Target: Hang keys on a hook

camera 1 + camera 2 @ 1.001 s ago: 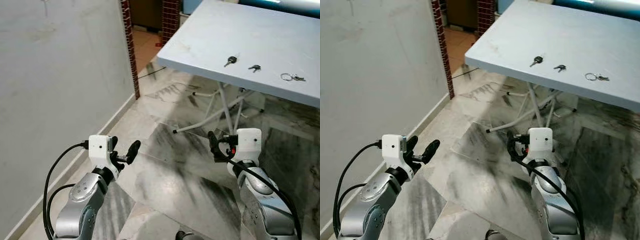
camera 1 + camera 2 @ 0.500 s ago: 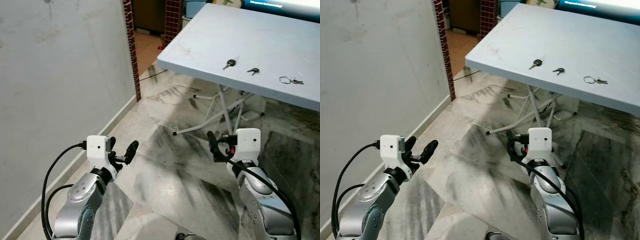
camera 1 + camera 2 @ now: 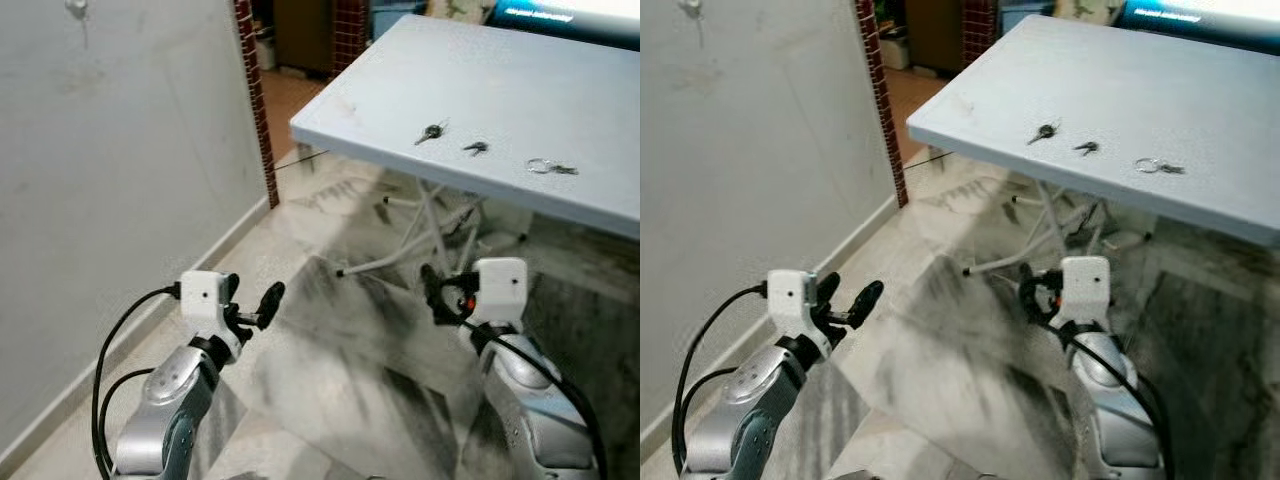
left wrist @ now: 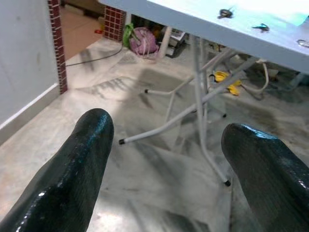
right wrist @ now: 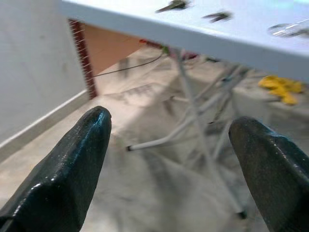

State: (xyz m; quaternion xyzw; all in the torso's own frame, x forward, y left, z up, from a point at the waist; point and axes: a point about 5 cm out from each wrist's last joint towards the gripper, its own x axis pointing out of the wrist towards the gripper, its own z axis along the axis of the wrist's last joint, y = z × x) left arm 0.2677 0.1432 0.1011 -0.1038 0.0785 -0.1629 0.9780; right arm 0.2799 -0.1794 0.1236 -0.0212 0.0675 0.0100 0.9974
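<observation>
Since a second ago the camera has swung, sliding the table [image 3: 560, 90] leftward in frame, so a steady walk toward the keys [image 3: 433, 131] lying upper right suits best, with left gripper [image 3: 252, 305] and right gripper [image 3: 436, 296] held low, forward, both spread empty.

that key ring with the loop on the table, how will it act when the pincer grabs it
The key ring lies flat and thin on the smooth table, so it will probably slide when nudged and be hard to get under. Its loop and key look loosely joined, so it will likely dangle once lifted. It seems light.
</observation>
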